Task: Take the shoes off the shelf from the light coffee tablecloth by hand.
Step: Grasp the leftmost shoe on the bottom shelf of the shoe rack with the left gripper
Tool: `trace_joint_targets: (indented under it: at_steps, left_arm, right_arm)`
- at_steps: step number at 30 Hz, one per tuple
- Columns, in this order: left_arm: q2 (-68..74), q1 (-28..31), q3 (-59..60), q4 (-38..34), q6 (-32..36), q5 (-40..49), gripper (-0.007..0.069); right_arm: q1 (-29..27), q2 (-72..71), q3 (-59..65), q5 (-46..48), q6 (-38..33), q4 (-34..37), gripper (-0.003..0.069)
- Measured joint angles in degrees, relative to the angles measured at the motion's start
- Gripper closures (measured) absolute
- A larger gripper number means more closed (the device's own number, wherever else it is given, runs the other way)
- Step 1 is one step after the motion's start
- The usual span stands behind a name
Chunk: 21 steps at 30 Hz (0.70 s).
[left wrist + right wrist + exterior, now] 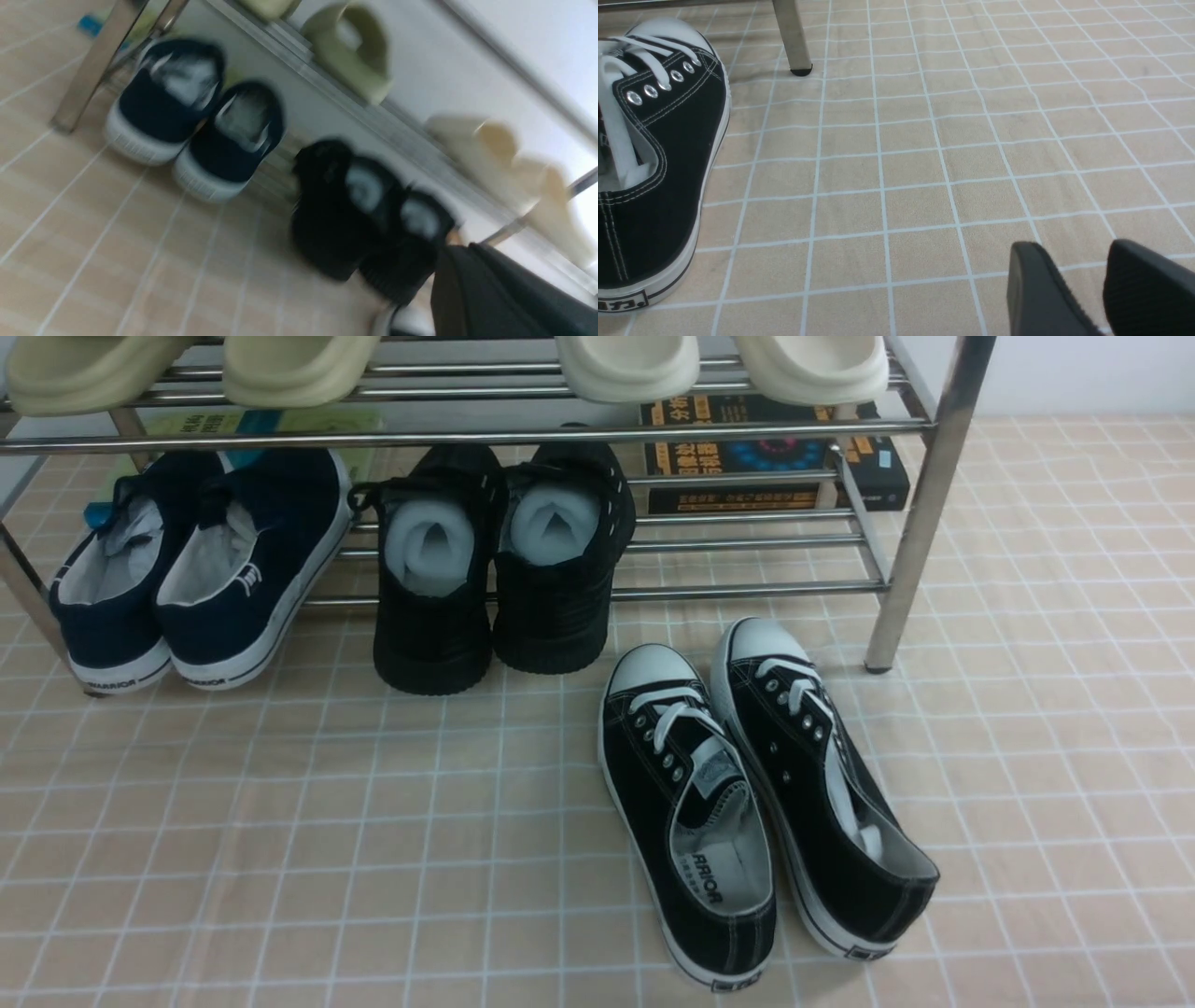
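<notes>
**Far Left, Lower Tier: Yet to Be Lifted**

On the left end of the shelf [560, 434], lower tier, heels out over the light coffee tablecloth [280, 821]: the shoes [233, 569], untouched. Judged barely begun; grasp, lift and set-down all left. Left fingers [490, 294] pressed together on nothing, raised well above the cloth, tilted toward the shelf, clear of the pair. Right fingers [1036, 284] spread and empty, low over bare cloth beside the black lace-ups [691, 803], before the shelf's right leg.

I see the navy shoes [196, 569] at the far left on the shelf [922, 523], lower bars, heels toward me. A black stuffed pair [495, 560] sits just right of them. Black lace-up sneakers [747, 793] lie nearer on the tablecloth [280, 849].
</notes>
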Motion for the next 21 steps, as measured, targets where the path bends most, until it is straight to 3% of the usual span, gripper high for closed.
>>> trace_joint_targets:
  at_steps: [3,7,10,13,18,21]
  left_arm:
    - [14.49,0.0,-7.86,4.3,1.93,17.19,0.0623]
    - [25.59,0.0,-13.9,11.14,6.64,23.93,0.0623]
    - [35.82,0.22,-22.06,20.38,7.19,25.16,0.0622]
    - [43.58,2.77,-29.34,23.9,8.07,27.57,0.0615]
    - [53.54,10.79,-37.31,23.14,16.37,32.57,0.0613]
    - [60.63,20.09,-41.82,13.07,23.82,34.83,0.0611]
  right_arm:
    - [0.0,0.0,0.0,0.0,0.0,0.0,0.042]
    - [0.0,0.0,0.0,0.0,0.0,0.0,0.042]
    - [0.0,0.0,0.0,0.0,0.0,0.0,0.042]
    - [0.0,0.0,0.0,0.0,0.0,0.0,0.042]
    - [0.0,0.0,0.0,0.0,0.0,0.0,0.042]
    - [0.0,0.0,0.0,0.0,-0.06,0.0,0.042]
